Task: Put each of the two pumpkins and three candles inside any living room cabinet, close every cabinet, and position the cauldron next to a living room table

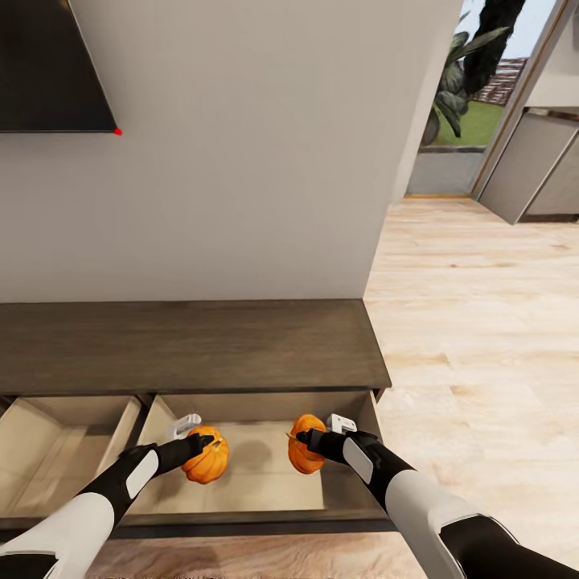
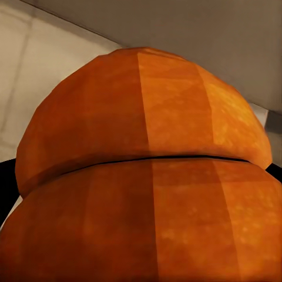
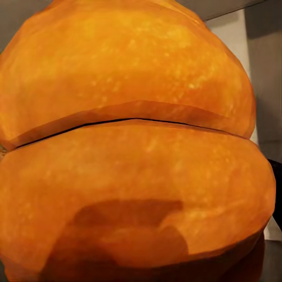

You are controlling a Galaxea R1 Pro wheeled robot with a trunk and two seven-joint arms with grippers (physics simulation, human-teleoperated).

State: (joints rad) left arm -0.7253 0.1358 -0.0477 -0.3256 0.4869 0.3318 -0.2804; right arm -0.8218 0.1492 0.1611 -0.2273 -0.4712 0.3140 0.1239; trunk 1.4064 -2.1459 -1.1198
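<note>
Both tools over the open drawer, one pumpkin in each.

Head view: my left tool (image 1: 195, 444) is clenched on the left pumpkin (image 1: 207, 466), and my right tool (image 1: 308, 439) is clenched on the right pumpkin (image 1: 301, 455). Both pumpkins hang above the pale interior of the open drawer (image 1: 265, 474) of the dark brown cabinet (image 1: 185, 342), well apart from each other. A second open drawer (image 1: 56, 446) lies just beside it on my left. Left wrist view: the left pumpkin (image 2: 147, 176) sits right against the camera, pale drawer surface behind it; the fingers are hidden. Right wrist view: the right pumpkin (image 3: 129, 147) is equally close, fingers hidden.
</note>
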